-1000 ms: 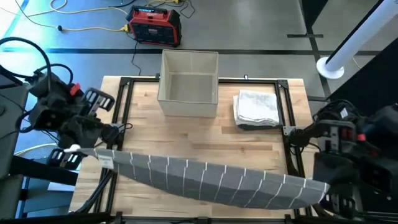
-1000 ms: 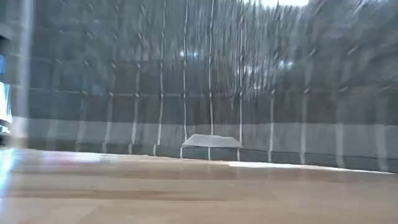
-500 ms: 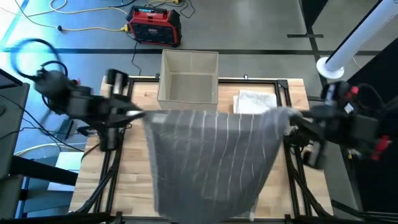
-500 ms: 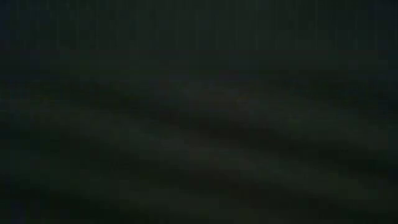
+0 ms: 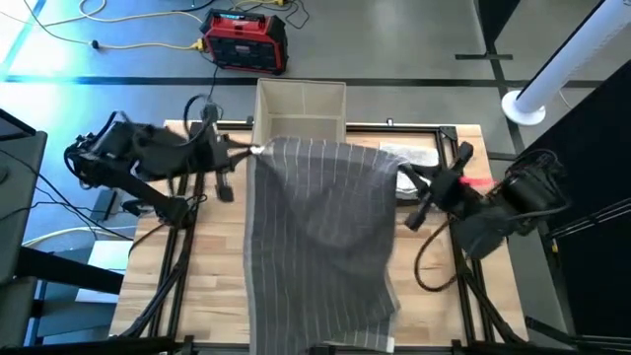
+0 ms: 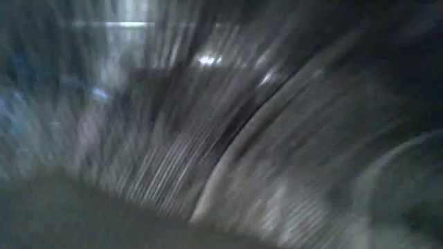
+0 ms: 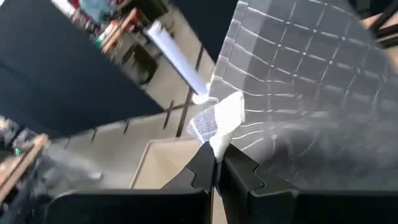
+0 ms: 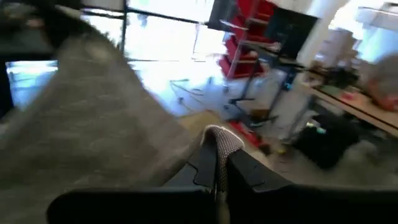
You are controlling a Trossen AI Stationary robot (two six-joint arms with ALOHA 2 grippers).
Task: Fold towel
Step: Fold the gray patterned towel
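Observation:
A grey towel (image 5: 320,237) with thin white stripes stretches from the table's far middle to its near edge. It also fills the low view as a blurred grey towel (image 6: 208,124). My left gripper (image 5: 248,150) is shut on the towel's far left corner, just in front of the beige box. My right gripper (image 5: 399,176) is shut on the far right corner. Whether the towel's middle lies on the wooden table (image 5: 212,266), I cannot tell. My left gripper pinches the towel's far left corner (image 7: 222,127), with its white hem tab, between its two fingers. The fingers come nearly level from the table's left, and the cloth runs away from them toward the near edge. My right gripper pinches the far right corner (image 8: 221,140) between its two fingers. They come nearly level from the table's right, and a small tuft of cloth stands up past the fingertips (image 8: 208,163).
A beige open box (image 5: 301,113) stands at the far middle, just behind the held edge. A folded white towel (image 5: 419,156) lies at the far right, partly hidden by the grey towel and my right arm. A black frame (image 5: 192,197) borders the table.
Both grippers have swung from the table's near corners toward the far edge and toward each other, sinking and tipping to nearly level. The towel, which hung in a wide span along the near edge, was flung over the table. It now stretches, narrower, from the far side to the near edge.

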